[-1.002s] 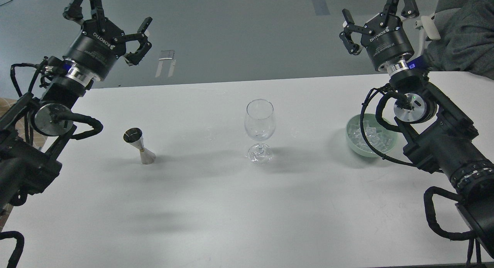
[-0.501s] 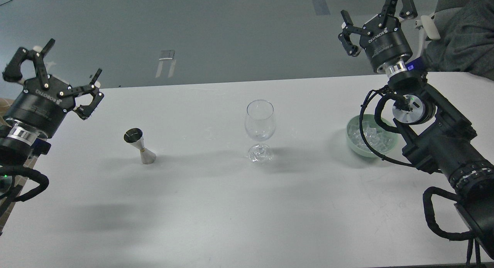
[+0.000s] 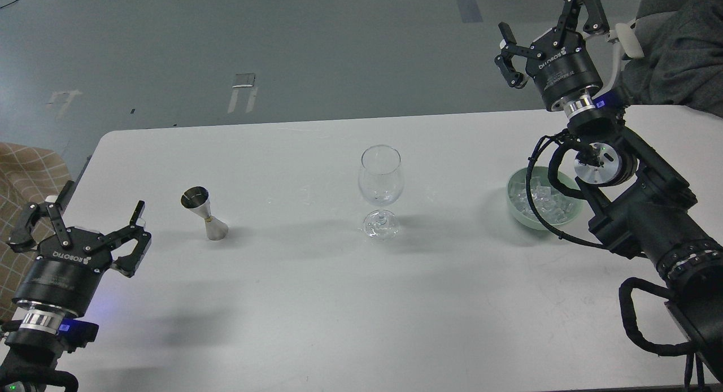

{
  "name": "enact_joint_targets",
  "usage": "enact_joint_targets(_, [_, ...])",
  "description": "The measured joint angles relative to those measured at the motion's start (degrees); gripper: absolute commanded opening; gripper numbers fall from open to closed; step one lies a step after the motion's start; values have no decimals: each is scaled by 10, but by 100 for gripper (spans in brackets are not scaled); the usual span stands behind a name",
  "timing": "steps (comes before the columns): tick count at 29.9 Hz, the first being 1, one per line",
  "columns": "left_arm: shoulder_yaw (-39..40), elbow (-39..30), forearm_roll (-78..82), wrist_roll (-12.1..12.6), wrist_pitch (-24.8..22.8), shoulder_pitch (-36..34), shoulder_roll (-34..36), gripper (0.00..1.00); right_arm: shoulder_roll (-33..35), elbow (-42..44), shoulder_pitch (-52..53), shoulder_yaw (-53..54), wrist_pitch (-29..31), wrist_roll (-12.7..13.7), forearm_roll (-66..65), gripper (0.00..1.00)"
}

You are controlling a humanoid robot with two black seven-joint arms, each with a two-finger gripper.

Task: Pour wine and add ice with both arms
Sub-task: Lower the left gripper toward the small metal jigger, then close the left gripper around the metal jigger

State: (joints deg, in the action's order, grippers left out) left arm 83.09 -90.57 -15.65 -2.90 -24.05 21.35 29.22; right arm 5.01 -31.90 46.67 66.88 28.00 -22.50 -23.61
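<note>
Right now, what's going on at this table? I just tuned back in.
Nothing is being held at this moment. The left claw is open, low near the table's left edge, a little short of the metal measuring cup. The right claw is open too, raised behind the green bowl of ice. The wine glass stands upright in the middle and looks empty, so neither pouring nor adding ice has begun.

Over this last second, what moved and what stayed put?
The left gripper dropped from high at the far left to low at the table's near-left edge, open and empty. The right gripper, open, barely shifted. Jigger, wine glass and bowl of ice stayed put.
</note>
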Motion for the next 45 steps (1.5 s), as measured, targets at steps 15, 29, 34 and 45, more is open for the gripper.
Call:
enact_joint_targets(15, [-7,53,26,33,108,-34,-124,98,0,0,-4,-1,0,0,-3,100])
enact_joint_targets(29, [-32,146,62,33,109,-128,-197,98,1,0,-10,-11,0,3,-7,100])
enact_joint_targets(34, [-39,179,62,32,108,-162,-208,98,3,0,-11,-20,-2,2,-7,100])
enact_joint_targets(45, [-42,209,63,30,108,-198,-209,98,3,0,-14,-22,-6,2,-7,100])
